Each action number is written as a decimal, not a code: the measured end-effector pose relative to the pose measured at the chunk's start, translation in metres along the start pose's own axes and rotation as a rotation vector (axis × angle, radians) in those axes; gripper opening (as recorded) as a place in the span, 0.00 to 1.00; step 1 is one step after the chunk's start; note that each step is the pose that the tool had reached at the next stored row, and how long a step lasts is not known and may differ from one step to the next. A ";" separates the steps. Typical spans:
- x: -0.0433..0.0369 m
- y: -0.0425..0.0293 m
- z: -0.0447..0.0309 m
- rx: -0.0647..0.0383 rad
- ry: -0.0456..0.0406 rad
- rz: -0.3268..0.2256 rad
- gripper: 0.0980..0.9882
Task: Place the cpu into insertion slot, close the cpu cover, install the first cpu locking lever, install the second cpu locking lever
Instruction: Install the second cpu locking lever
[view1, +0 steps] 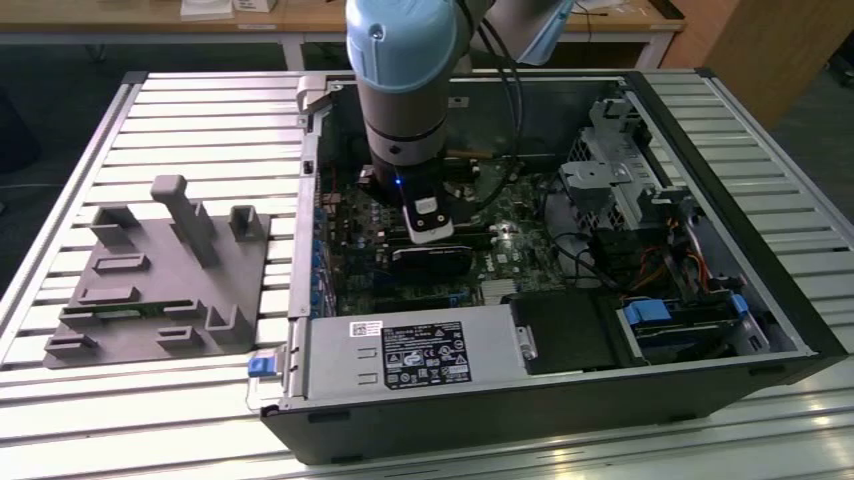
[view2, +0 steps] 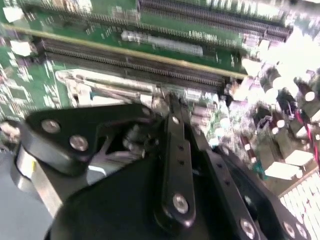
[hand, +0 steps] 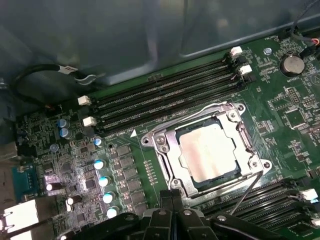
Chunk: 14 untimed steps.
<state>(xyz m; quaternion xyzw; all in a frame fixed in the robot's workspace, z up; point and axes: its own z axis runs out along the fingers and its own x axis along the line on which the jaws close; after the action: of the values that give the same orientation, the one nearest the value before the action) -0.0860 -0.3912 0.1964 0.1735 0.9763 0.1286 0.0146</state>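
In the first wrist view, the gripper (hand: 172, 200), fingers pressed together empty, hovers just beside the pale silvery cpu (hand: 206, 151) seated under the lowered cpu cover (hand: 172, 152).

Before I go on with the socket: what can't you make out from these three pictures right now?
- Exterior view: the arm and gripper stand in front of the socket.
- First wrist view: the cover lies over the cpu, but whether the wire levers are hooked is too fine to tell.
- Second wrist view: motion blur; the gripper body hides the socket.
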 end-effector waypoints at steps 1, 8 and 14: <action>0.0000 0.0000 0.0000 0.000 0.0001 0.000 0.01; 0.0003 0.0039 -0.0152 0.000 0.0001 0.000 0.01; 0.0006 0.0100 -0.0378 0.000 0.0000 0.000 0.01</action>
<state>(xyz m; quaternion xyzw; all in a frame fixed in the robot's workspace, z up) -0.0860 -0.3912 0.2355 0.1735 0.9763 0.1284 0.0146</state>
